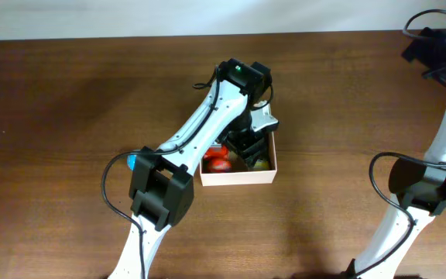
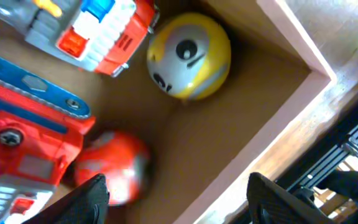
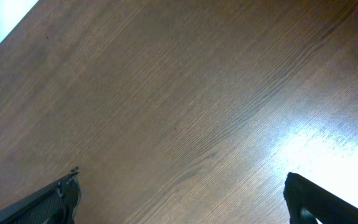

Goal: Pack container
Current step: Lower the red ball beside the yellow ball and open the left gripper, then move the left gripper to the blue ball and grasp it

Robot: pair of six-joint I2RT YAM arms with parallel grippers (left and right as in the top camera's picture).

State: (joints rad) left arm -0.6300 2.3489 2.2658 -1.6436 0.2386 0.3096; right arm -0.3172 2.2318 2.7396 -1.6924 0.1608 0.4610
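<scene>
1. The container (image 1: 238, 177) is seen on the table (image 1: 68, 93) near the middle of the overhead view, with the left gripper (image 1: 248, 151) held above its open top.
2. In the left wrist view the left gripper (image 2: 180, 198) is shown with its jaws spread and nothing pinched between them. The tan floor and one white wall of the container (image 2: 294, 40) lie directly under the gap, and a corner is seen at 1 o'clock.
3. One yellow ball (image 2: 188, 56) is seen at 12 o'clock from the jaws, resting in the container near that corner.
4. One red ball (image 2: 114, 168) is seen at 10 o'clock, just beside one finger (image 2: 92, 199); whether they touch cannot be told.
5. Two toy cars are counted inside, both cut off by the frame: a white-and-red car (image 2: 98, 31) at 11 o'clock and a red-and-blue car (image 2: 23, 137) at 9 o'clock.
6. One blue item (image 1: 132, 161) is seen on the table at 9 o'clock from the container, mostly hidden by the left arm.
7. The right gripper (image 3: 188, 205) is shown with its jaws spread wide over bare wood, holding nothing, well apart from the container at its 2 o'clock.
</scene>
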